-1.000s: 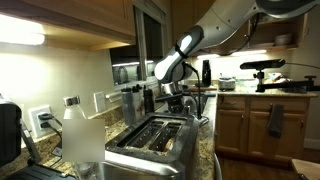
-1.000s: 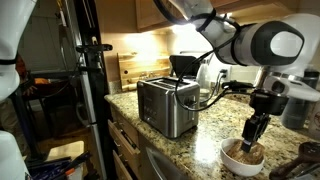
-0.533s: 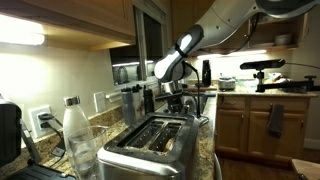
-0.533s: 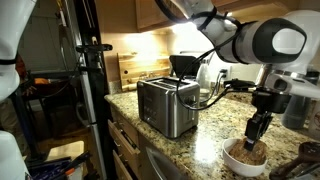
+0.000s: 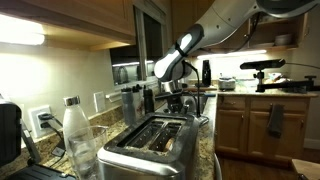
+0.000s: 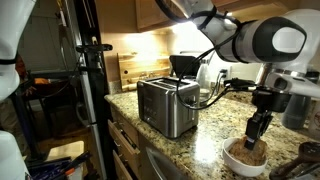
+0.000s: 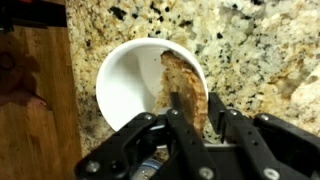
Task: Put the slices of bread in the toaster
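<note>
In the wrist view a white bowl [image 7: 110, 80] on the granite counter holds tan-brown slices of bread [image 7: 186, 78]. One slice stands on edge between my fingers [image 7: 175, 102]. My gripper [image 7: 195, 104] is closing on that slice, one finger on each face. In an exterior view the gripper [image 6: 257, 135] points straight down into the bowl [image 6: 245, 160], to the right of the toaster. The shiny steel toaster [image 6: 167, 105] stands on the counter. Its two long dark slots [image 5: 150, 135] show in an exterior view.
A wooden cutting board [image 7: 30, 100] stands upright behind the toaster. A clear bottle with a silver cap [image 5: 78, 130] stands beside the toaster. A black coffee maker [image 6: 185, 65] sits behind the toaster. Tripod legs [image 6: 90, 90] rise near the counter's left edge.
</note>
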Motion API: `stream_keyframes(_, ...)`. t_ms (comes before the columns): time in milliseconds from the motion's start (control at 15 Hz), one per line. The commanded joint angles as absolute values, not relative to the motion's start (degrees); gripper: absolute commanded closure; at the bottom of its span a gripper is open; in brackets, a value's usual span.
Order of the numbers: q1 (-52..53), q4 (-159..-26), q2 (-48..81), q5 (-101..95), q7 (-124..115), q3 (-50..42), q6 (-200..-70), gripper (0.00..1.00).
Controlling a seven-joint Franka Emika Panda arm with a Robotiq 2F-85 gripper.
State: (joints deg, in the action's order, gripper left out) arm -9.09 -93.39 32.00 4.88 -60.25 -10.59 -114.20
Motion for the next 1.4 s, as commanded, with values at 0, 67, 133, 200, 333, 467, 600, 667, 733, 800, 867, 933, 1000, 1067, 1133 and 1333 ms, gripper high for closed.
stream_keyframes(0, -8.0, -95.8, 28.8, 4.3, -60.6, -11.8, -114.0, 0.88)
stream_keyframes(67, -8.0, -95.9, 28.6, 4.2, -60.6, -11.9, -114.0, 0.91)
stream_keyframes(133, -8.0, -96.1, 28.3, 4.2, -60.6, -11.9, -114.1, 0.93)
stream_keyframes(200, -7.9, -96.2, 28.2, 4.1, -60.7, -12.0, -114.1, 0.9)
stream_keyframes(333, -7.9, -96.3, 28.1, 4.1, -60.7, -12.0, -114.1, 0.89)
stream_keyframes(467, -7.9, -96.3, 28.0, 4.1, -60.7, -12.1, -114.0, 0.89)
stream_keyframes(600, -7.9, -96.1, 27.9, 3.9, -60.8, -12.1, -113.7, 0.89)
stream_keyframes(667, -7.8, -96.1, 27.8, 3.8, -60.9, -12.1, -113.6, 0.89)
stream_keyframes(733, -7.7, -96.2, 27.7, 3.6, -61.0, -12.2, -113.5, 0.89)
stream_keyframes(800, -7.6, -96.3, 27.5, 3.5, -61.1, -12.2, -113.5, 0.89)
stream_keyframes(867, -7.5, -96.5, 27.2, 3.3, -61.2, -12.2, -113.5, 0.89)
stream_keyframes(933, -7.4, -96.7, 27.0, 3.1, -61.3, -12.2, -113.4, 0.89)
stream_keyframes(1000, -7.3, -96.9, 26.7, 2.9, -61.5, -12.3, -113.5, 0.89)
stream_keyframes(1067, -7.1, -97.2, 26.2, 2.6, -61.7, -12.3, -113.5, 0.89)
stream_keyframes(1133, -6.9, -97.4, 25.9, 2.4, -61.9, -12.4, -113.6, 0.89)
stream_keyframes(1333, -6.3, -98.2, 24.9, 1.7, -62.6, -12.6, -113.6, 0.89)
